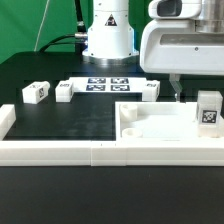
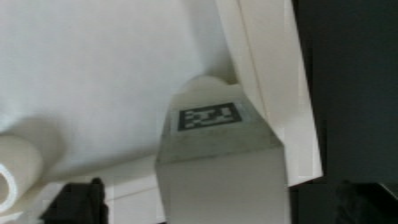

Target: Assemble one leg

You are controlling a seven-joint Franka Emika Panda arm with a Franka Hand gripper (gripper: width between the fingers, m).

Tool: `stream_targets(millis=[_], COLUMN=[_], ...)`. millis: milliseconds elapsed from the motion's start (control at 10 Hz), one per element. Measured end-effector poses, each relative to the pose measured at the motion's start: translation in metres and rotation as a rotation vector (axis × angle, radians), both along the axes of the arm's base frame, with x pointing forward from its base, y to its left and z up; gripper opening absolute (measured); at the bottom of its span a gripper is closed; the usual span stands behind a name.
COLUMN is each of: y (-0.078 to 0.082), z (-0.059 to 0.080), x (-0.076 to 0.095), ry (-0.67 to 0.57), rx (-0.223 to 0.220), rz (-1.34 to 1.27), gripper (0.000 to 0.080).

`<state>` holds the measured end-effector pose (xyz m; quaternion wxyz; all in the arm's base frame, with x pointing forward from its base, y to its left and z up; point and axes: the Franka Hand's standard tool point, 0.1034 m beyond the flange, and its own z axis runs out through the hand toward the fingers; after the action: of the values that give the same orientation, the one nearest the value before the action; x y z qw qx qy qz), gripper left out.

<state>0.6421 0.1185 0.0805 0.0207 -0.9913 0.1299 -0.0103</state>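
Note:
One leg [image 1: 208,108] stands upright on the right end of the large flat white panel [image 1: 150,128], its square tag facing the camera. My gripper [image 1: 175,94] hangs just above the panel, around the top of that leg, with its jaws apart and nothing held. In the wrist view the same leg [image 2: 217,140] shows its tag and stands against the panel's [image 2: 89,70] raised rim. It reaches down between my gripper's [image 2: 214,210] dark fingertips [image 2: 80,203], with a gap on the side that shows. Three more legs lie on the table [image 1: 35,92], [image 1: 65,90], [image 1: 150,88].
The marker board [image 1: 108,84] lies in front of the robot base [image 1: 108,35]. Long white border rails [image 1: 90,152] run along the front and the left. A round socket [image 2: 11,165] shows on the panel in the wrist view.

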Motion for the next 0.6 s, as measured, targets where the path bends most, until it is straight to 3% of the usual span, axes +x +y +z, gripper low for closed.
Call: stream_targets(millis=[200, 300, 400, 500, 600], y=[-0.003, -0.003, -0.003, -0.003, -0.0029], z=[0.0, 0.0, 0.0, 0.0, 0.0], x=[0.0004, 0.0004, 0.0005, 0.0005, 0.0004], ry=[-0.004, -0.004, -0.004, -0.004, -0.004], rx=[-0.009, -0.008, -0.009, -0.008, -0.008], rz=[0.109, 0.104, 0.104, 0.104, 0.104], gripper=[0.0649, 0.052, 0.052, 0.0379, 0.0292])
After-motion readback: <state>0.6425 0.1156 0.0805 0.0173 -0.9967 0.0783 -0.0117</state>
